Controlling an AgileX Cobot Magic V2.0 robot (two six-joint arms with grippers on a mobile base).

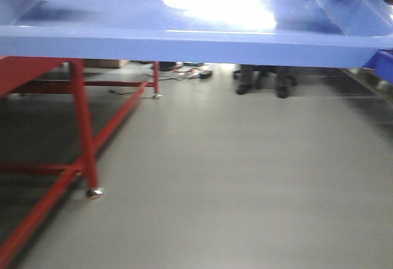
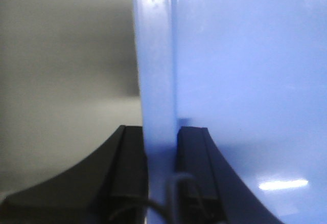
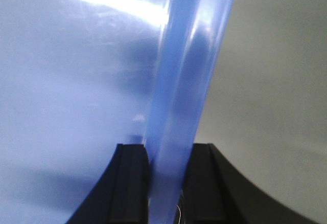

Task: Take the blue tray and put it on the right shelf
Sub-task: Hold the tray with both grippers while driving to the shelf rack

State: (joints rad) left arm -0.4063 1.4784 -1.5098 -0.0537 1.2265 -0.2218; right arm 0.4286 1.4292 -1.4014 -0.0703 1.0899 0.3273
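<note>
From where I stand, the front camera sits low on the robot, facing forward and slightly down. The tray [image 1: 184, 42] crosses the top of its view very near the lens, with the floor [image 1: 245, 189] and a red table [image 1: 83, 128] farther off below. Each wrist camera looks out along its own fingers from very close: the left gripper [image 2: 161, 137] view meets the tray's left rim edge-on with floor to its left, and the right gripper [image 3: 166, 150] view meets the opposite rim with floor to its right. All three views share the tray and the floor.
</note>
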